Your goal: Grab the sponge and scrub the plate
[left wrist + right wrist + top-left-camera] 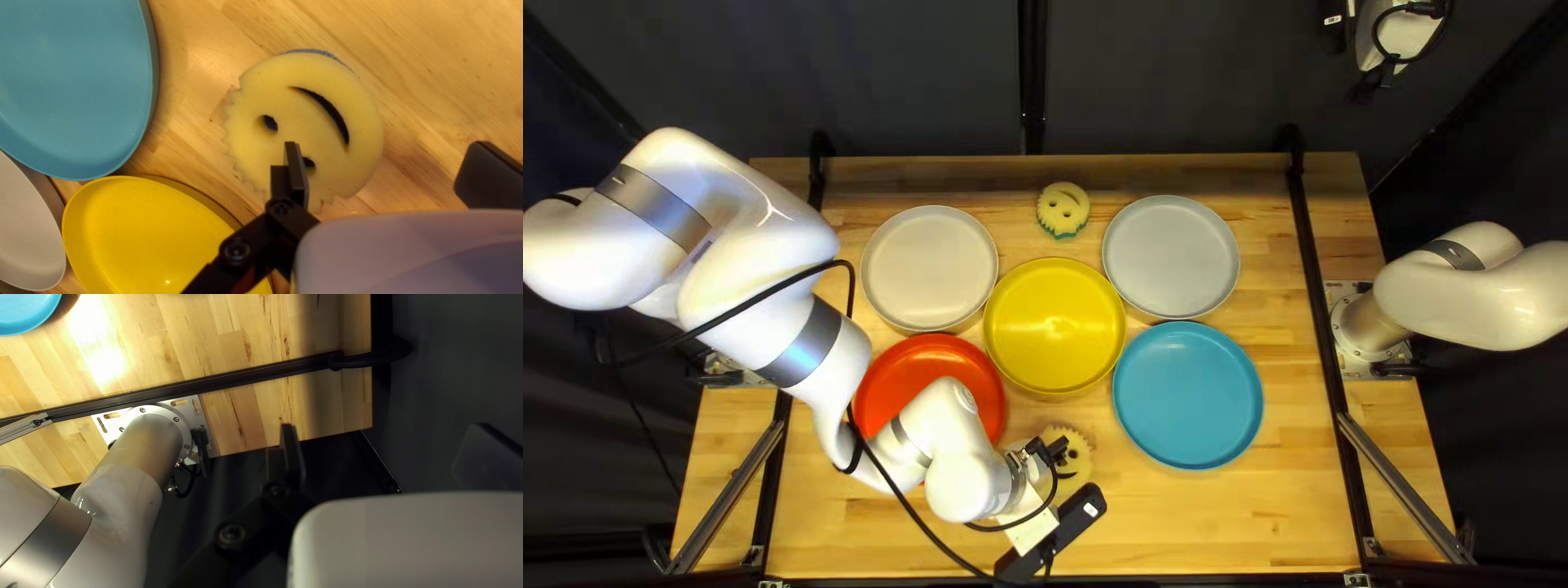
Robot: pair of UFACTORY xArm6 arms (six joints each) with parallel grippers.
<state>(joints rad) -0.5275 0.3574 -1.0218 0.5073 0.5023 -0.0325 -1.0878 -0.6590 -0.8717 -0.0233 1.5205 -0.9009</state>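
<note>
Clock positions are read about the yellow plate [1054,327] on the desk [1285,512] in the top left view. The near sponge [1080,457], blue-backed and smiling, lies at 6 o'clock; the far sponge [1062,205], green-backed, at 12. The gray plate [1171,256] occupies 2 o'clock, the blue plate [1187,394] 4, the red plate [975,381] 8 and the white plate [929,269] 10. The left tool [1034,474], its fingers wide apart, reaches over the near sponge; contact cannot be determined. The right tool [1335,26], also wide, is raised at 1 o'clock, beyond the desk's far edge.
</note>
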